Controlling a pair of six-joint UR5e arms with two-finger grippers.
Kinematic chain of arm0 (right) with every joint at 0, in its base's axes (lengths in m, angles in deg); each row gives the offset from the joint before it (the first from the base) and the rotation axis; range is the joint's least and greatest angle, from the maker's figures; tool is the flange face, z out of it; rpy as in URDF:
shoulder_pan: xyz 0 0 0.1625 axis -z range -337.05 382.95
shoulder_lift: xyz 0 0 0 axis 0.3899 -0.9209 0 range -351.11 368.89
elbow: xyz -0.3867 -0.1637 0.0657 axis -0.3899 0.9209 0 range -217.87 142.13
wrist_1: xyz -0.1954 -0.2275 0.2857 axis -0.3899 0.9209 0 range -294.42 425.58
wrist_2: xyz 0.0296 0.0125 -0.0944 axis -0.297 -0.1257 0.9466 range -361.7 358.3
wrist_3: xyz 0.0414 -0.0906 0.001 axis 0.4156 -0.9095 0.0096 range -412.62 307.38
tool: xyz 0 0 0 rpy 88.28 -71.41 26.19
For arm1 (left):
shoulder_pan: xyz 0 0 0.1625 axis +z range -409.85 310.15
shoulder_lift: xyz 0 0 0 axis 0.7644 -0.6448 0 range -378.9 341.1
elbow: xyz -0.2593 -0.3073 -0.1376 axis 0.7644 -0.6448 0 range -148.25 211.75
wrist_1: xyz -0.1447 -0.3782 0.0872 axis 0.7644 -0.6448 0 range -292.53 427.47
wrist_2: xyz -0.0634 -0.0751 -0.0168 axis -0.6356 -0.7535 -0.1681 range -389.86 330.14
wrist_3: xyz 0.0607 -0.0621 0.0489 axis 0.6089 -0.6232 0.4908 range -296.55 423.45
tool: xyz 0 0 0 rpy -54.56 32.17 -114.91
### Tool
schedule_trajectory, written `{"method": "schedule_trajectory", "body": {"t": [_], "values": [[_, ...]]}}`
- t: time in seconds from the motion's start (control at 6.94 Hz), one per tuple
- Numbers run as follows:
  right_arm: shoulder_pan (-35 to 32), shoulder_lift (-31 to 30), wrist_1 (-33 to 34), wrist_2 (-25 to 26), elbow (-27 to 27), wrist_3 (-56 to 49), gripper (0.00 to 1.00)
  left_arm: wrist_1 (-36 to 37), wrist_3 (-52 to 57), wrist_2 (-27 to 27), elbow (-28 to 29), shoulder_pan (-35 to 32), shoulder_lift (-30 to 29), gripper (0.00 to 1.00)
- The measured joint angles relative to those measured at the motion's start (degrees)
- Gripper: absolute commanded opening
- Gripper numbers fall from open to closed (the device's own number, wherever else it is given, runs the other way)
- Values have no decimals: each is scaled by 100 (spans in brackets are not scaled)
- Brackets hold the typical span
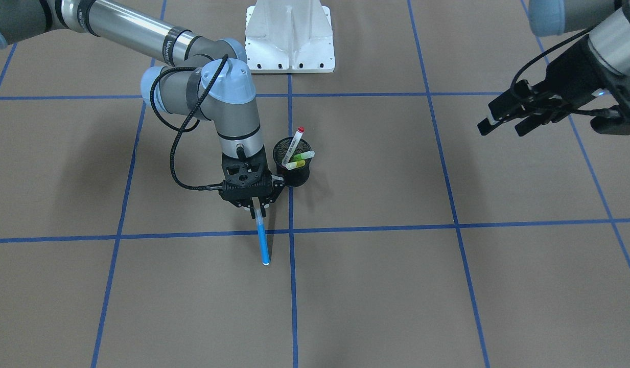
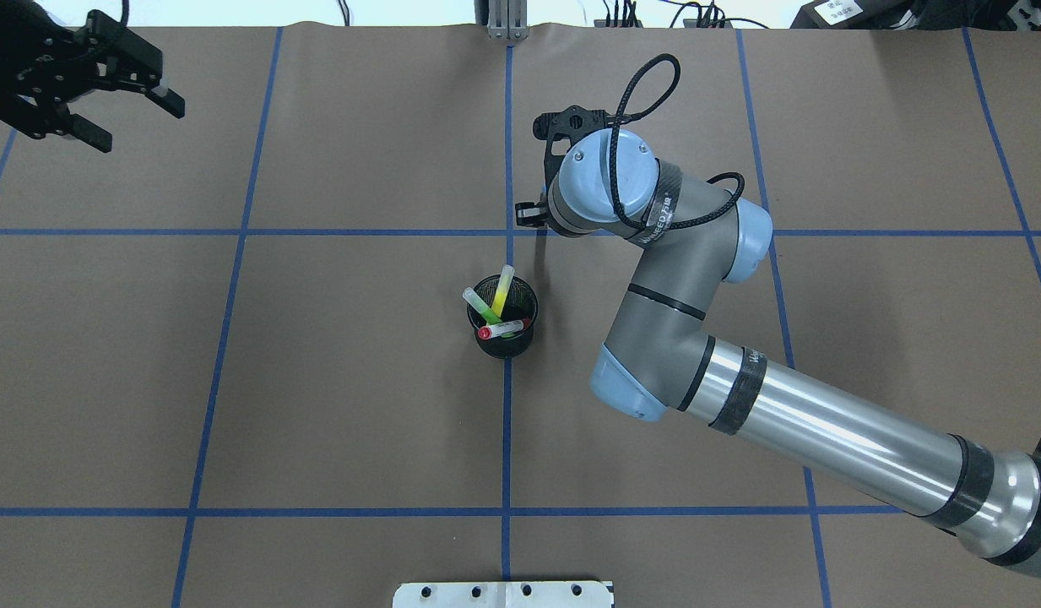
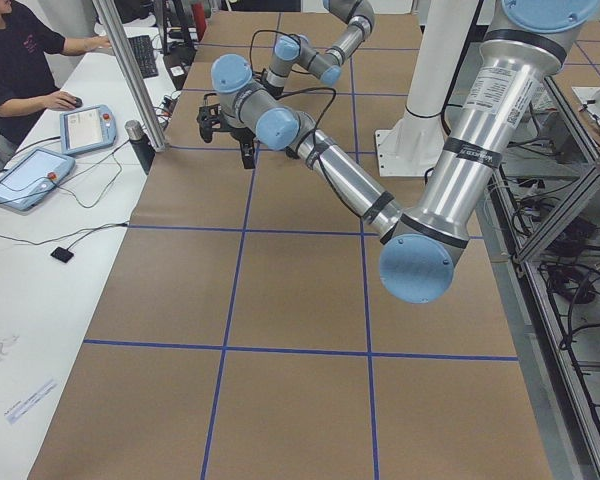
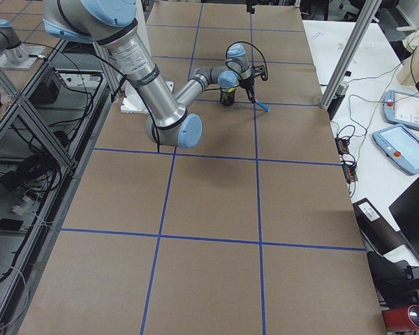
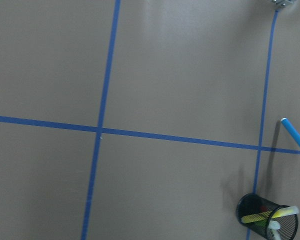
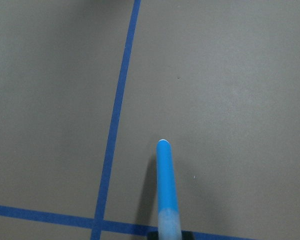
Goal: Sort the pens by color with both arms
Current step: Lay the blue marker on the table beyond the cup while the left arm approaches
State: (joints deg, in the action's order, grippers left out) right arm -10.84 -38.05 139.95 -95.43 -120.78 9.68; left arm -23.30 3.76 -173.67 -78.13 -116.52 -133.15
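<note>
Blue pen (image 1: 262, 241) pinched in the right gripper (image 1: 257, 207)!
Its capped end sat clamped between the fingers, its body running straight out past the tips, pointing tableward. Left gripper (image 1: 503, 128) gaped wide.

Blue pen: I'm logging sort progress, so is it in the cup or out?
Out. The right gripper grips the blue pen outside the black mesh cup; three other pens are inside it.

Black mesh cup (image 1: 297, 177) stands mid-desk (image 1: 498, 306), right on a blue tape line (image 1: 376, 226). White pedestal (image 1: 289, 41) at the desk's edge. A person (image 3: 15, 55) is at the side table (image 3: 40, 290), two tablets (image 3: 25, 178) lying there.
</note>
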Motion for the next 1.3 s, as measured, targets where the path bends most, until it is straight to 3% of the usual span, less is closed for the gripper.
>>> {"method": "schedule_trajectory", "body": {"t": [0.14, 0.29, 0.58, 1.01, 1.3], "values": [[14, -41, -6, 6, -32, 3, 93, -71, -236, 119, 0, 138, -92, 99], [17, -63, -8, -5, -58, -18, 98, -125, -337, 165, 5, 209, -129, 99], [-83, -71, 51, -225, -182, -91, 98, -158, -446, 296, 18, 387, -200, 99], [-879, -163, 191, -1525, -287, -412, 98, -168, -877, 1008, 65, 1184, -599, 99], [-1436, -208, 997, -2028, -659, -1018, 98, -180, -1233, 1542, 82, 1772, -866, 99]]}}
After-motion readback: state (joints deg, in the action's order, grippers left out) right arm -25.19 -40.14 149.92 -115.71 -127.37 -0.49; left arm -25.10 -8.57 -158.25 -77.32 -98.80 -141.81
